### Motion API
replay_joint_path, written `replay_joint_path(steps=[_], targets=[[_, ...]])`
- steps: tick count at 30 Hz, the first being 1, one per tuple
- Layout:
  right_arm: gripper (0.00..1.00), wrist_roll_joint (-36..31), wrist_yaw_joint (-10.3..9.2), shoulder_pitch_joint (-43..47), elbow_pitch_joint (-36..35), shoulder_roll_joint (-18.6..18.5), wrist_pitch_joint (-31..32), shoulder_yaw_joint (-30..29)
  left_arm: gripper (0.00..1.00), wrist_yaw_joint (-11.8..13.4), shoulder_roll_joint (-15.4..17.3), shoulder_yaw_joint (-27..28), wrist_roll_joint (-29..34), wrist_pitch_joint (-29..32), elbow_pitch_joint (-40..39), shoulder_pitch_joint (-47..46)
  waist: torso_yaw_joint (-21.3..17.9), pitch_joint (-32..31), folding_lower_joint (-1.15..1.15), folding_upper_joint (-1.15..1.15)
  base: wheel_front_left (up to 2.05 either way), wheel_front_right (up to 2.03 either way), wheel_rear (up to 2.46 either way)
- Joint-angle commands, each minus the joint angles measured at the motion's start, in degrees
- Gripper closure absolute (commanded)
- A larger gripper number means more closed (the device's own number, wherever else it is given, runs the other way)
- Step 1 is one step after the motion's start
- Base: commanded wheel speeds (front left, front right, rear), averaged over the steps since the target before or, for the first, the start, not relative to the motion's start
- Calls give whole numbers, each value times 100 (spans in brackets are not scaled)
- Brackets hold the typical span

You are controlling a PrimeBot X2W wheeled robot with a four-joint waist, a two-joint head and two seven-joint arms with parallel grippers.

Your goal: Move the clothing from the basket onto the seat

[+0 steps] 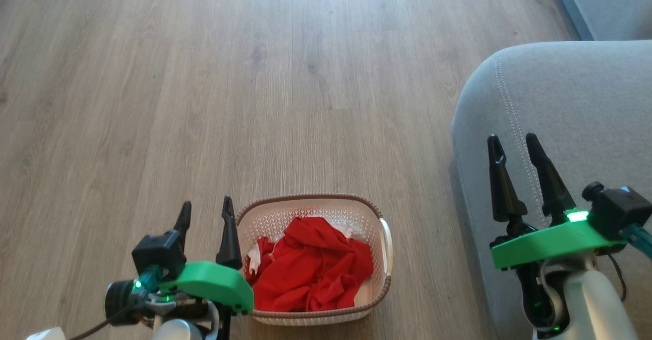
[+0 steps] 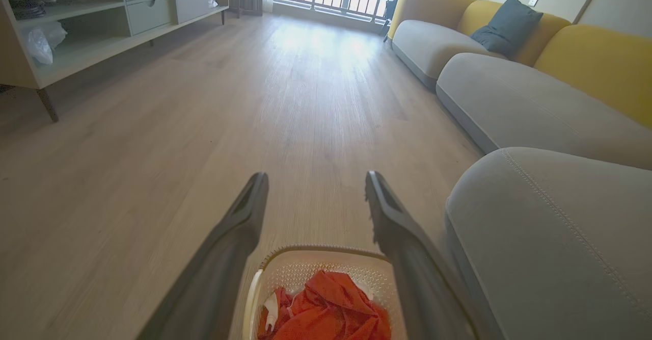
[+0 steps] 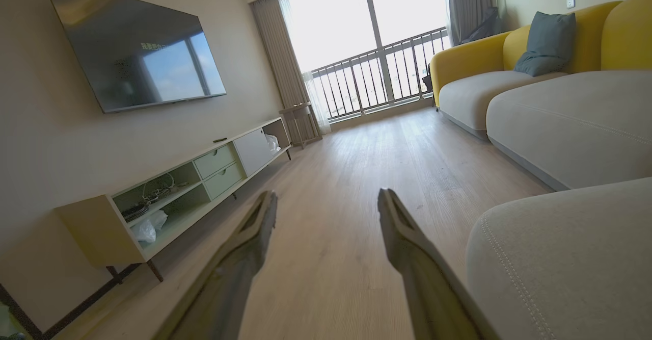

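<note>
Head view: red clothing (image 1: 310, 266) heaped inside basket (image 1: 316, 200) on wood floor (image 1: 204, 75), left pincer (image 1: 206, 203) at basket's left rim, fingers apart, empty, right pincer (image 1: 512, 138) at grey seat (image 1: 575, 95) edge, apart, empty; left wrist view: basket beside seat; right wrist view: seat at right.

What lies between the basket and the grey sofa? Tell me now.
A bare strip of wooden floor separates the basket from the grey sofa, seen in the head view.
</note>
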Motion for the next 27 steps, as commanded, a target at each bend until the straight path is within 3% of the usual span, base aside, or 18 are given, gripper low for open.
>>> replay_joint_path(steps=[1, 8, 13, 15, 27], targets=[[0, -191, 2, -240, -287, -54, -110, 123, 0, 115, 104, 64, 205, -89, -286, -362, 1, 9, 0, 0, 0, 0, 0], [0, -831, 2, -286, -485, -59, -246, 168, 0, 1022, 317, -225, 804, -223, -818, -533, 3, 34, 0, 0, 0, 0, 0], [0, -1238, 2, -307, -534, -62, -331, 242, 0, 1400, 424, -460, 1052, -307, -1039, -569, -1, 41, 0, 0, 0, 0, 0], [0, -1400, 2, -304, -518, -64, -365, 273, 0, 1399, 401, -502, 1004, -340, -1012, -519, -2, 38, 0, 0, 0, 0, 0], [0, -2080, 2, -279, -417, -71, -551, 401, 0, 579, -58, 52, 1396, -524, -895, -243, -14, 43, 0, 0, 0, 0, 0]])
